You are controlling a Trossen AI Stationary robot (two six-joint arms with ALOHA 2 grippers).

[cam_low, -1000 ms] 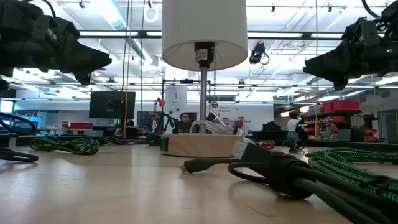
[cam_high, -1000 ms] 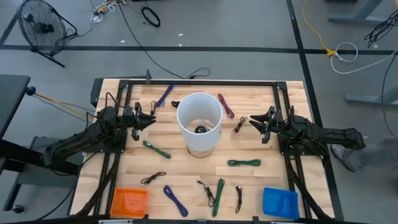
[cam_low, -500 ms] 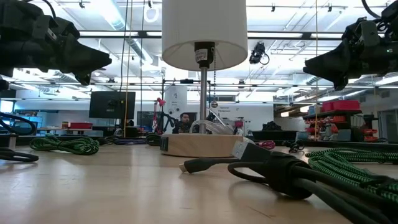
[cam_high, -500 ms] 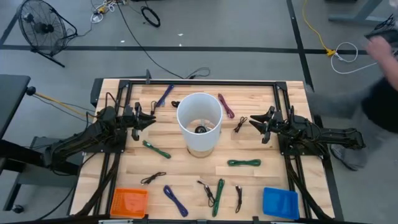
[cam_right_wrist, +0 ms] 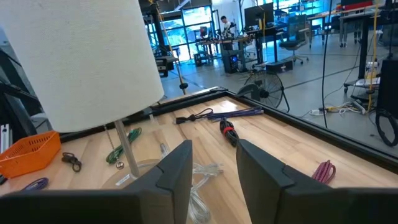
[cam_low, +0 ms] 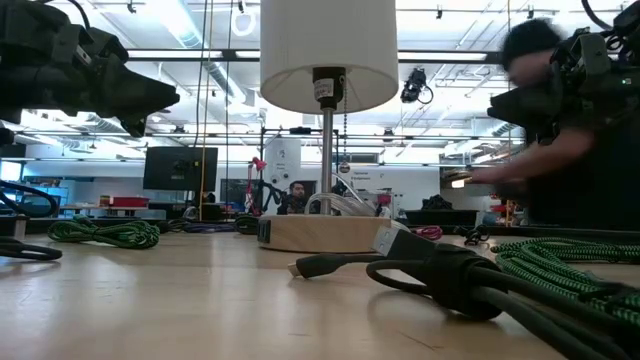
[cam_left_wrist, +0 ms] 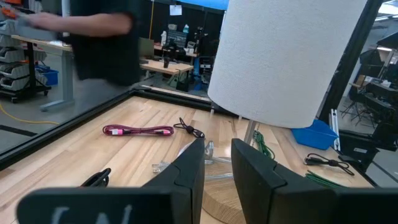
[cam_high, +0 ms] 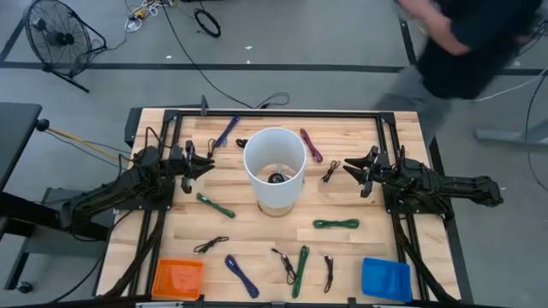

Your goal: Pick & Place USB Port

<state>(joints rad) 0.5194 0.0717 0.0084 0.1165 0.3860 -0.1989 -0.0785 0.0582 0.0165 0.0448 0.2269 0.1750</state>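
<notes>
Left gripper (cam_high: 208,162) and right gripper (cam_high: 347,168) raised above the bench (cam_high: 360,201), flanking the white lamp (cam_high: 274,159). Jaws parted on both, gripping nothing. Cables scattered around.

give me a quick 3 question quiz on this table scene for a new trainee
1. True or false: the lamp stands between the left gripper and the right gripper.
2. Which bin sits at the table's near edge on the right arm's side?
A. orange bin
B. blue bin
C. no bin
3. Is either gripper holding a cable?

Key
1. True
2. B
3. No. Both hang open and empty, one on each side of the lamp.
</notes>
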